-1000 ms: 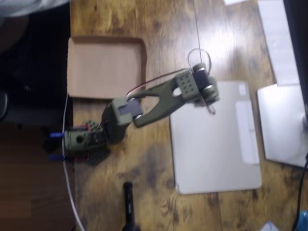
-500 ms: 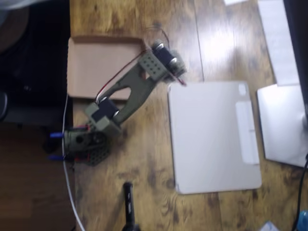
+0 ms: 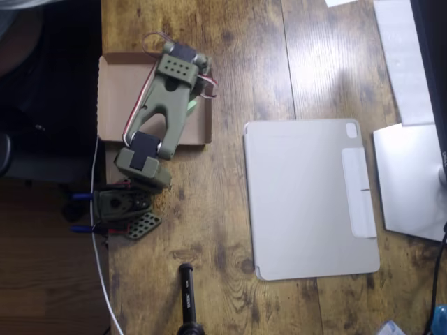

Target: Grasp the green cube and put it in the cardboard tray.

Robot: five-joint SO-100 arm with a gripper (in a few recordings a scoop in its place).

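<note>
Across the overhead view, a wooden table (image 3: 230, 42) with warm brown boards; at right of centre, flat on the boards, a light grey tablet cover (image 3: 307, 202), well apart from the rest. At upper left, the cardboard tray (image 3: 122, 98), shallow and brown, with its left rim at the table edge. Over the tray's right half, the olive-green arm (image 3: 157, 115), stretched from its base (image 3: 119, 209) at the lower left up toward the tray's top rim. At the arm's far end, the gripper (image 3: 183, 57), seen from above over the tray's upper right part; fingers hidden under the wrist, so cannot tell how wide apart or what is between them. Just right of the arm, above the tray floor, a pale green sliver (image 3: 191, 105), possibly the green cube; too little visible to be sure.
</note>
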